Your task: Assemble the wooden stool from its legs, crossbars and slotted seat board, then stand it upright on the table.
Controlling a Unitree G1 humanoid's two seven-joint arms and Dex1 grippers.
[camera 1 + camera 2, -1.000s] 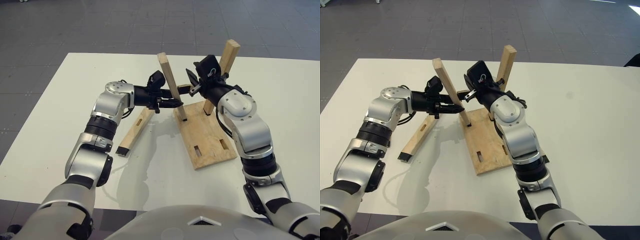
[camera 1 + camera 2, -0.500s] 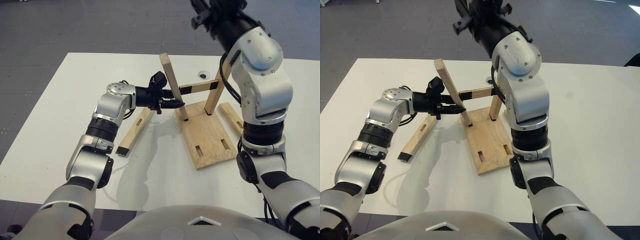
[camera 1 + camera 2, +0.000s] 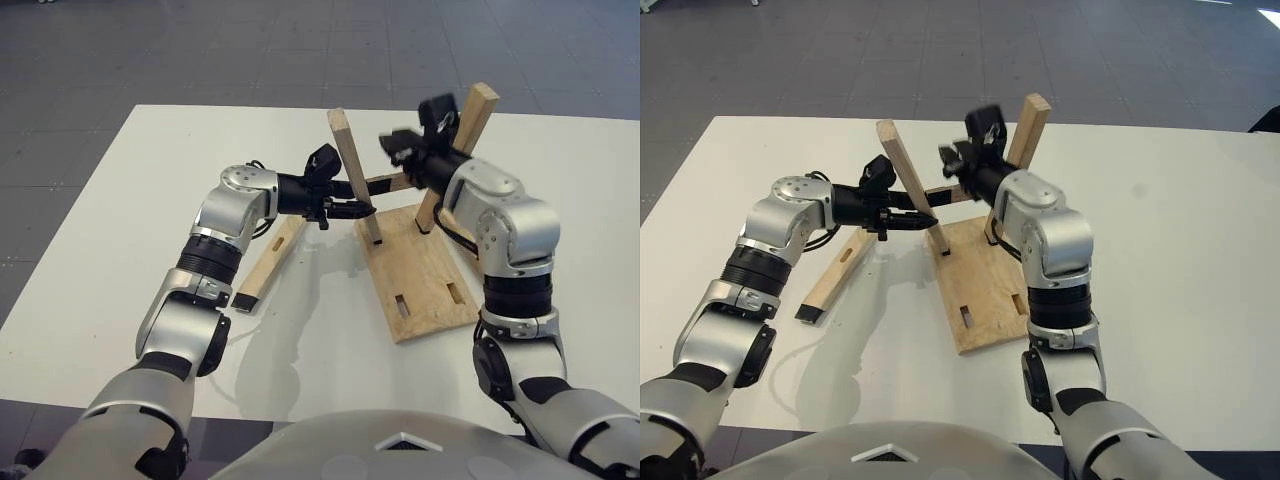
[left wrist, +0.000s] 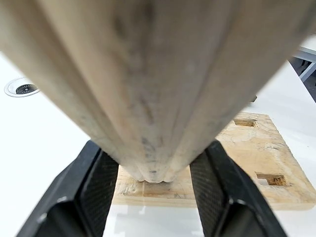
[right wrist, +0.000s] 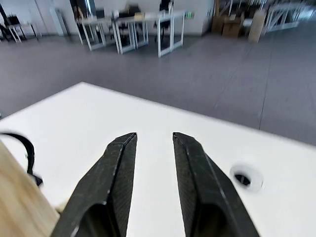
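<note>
Seat board [image 3: 415, 280] is laid on the table [image 3: 120, 250], with a left leg [image 3: 345, 150], a right leg [image 3: 472, 110] and a crossbar [image 3: 945, 193] fitted at its far slots. The left leg is clamped by the left gripper [image 3: 352, 208]; the right gripper [image 5: 154, 138] is parted, empty. A third leg [image 3: 268, 262], at the left, is not yet fitted.

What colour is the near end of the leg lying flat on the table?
Black; the leg shows best in the left eye view.
</note>
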